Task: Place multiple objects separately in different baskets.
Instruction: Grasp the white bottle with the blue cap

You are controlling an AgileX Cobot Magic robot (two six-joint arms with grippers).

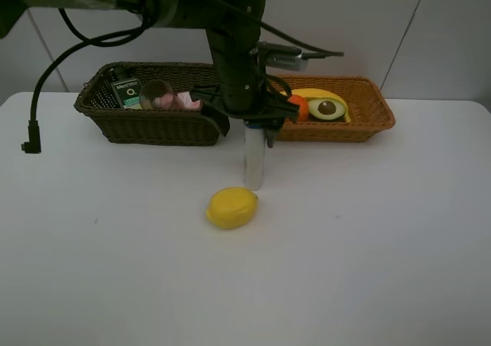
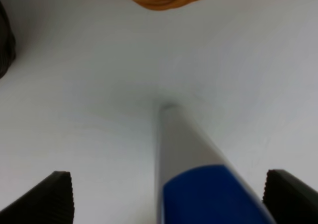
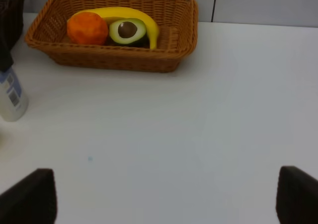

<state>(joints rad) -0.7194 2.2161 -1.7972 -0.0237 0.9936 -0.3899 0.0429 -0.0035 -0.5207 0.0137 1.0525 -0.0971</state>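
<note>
Your left claw (image 2: 168, 196) hangs straight over the white bottle (image 1: 254, 162), jaws spread wide with one on either side of its blue cap (image 2: 213, 194) and not touching it, so nothing is gripped yet; that straddle is how you'd set up to take an upright bottle from above. The bottle stands on the desk (image 1: 368, 238) just in front of the gap between the two baskets, with the lemon (image 1: 231, 207) lying just near of it. The sorting looks deliberate: the dark basket (image 1: 153, 127) on the far left holds the pump bottle (image 1: 126, 93), tumbler (image 1: 156, 94) and pink bottle (image 1: 186, 100), while the tan basket (image 3: 114, 60) on the far right holds the orange (image 3: 87, 28), avocado (image 3: 127, 31) and banana (image 3: 144, 20). So the bottle likely belongs left, the lemon right. Your right claw (image 3: 166, 196) waits open and empty over bare desk, well right of the bottle.
</note>
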